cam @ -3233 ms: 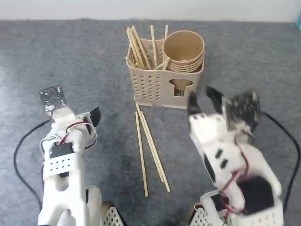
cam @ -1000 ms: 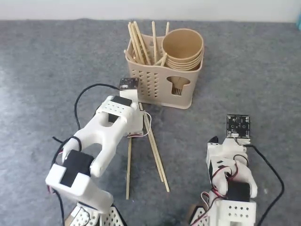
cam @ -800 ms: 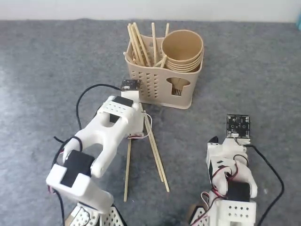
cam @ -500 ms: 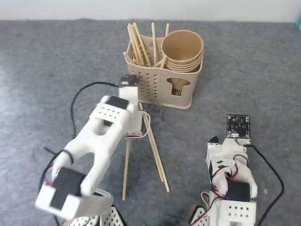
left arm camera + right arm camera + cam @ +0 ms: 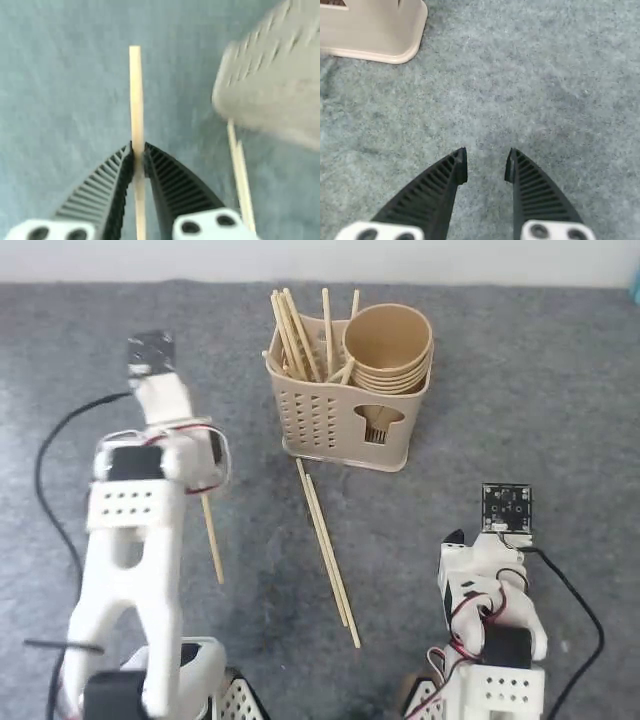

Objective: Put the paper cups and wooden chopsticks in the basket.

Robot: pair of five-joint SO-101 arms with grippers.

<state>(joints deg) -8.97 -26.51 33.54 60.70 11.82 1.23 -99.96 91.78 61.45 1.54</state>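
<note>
The beige slotted basket [image 5: 345, 425] stands at the back middle and holds a stack of paper cups [image 5: 389, 345] and several wooden chopsticks [image 5: 290, 330]. My left gripper [image 5: 138, 150] is shut on one chopstick [image 5: 135, 95], held left of the basket above the carpet; the high view shows this held chopstick [image 5: 211, 537] sticking out below the arm. Two more chopsticks [image 5: 328, 545] lie on the carpet in front of the basket. My right gripper [image 5: 485, 162] sits open over bare carpet at the front right, nothing between its fingers.
Grey carpet covers the table. A corner of the basket base [image 5: 385, 35] shows in the right wrist view. The right arm [image 5: 490, 610] is folded back near the front edge. A black cable [image 5: 55, 455] loops beside the left arm.
My left arm has lifted one chopstick off the carpet and swung it left, away from the basket front. Two chopsticks stay on the carpet. The right arm has stayed still over the last second.
</note>
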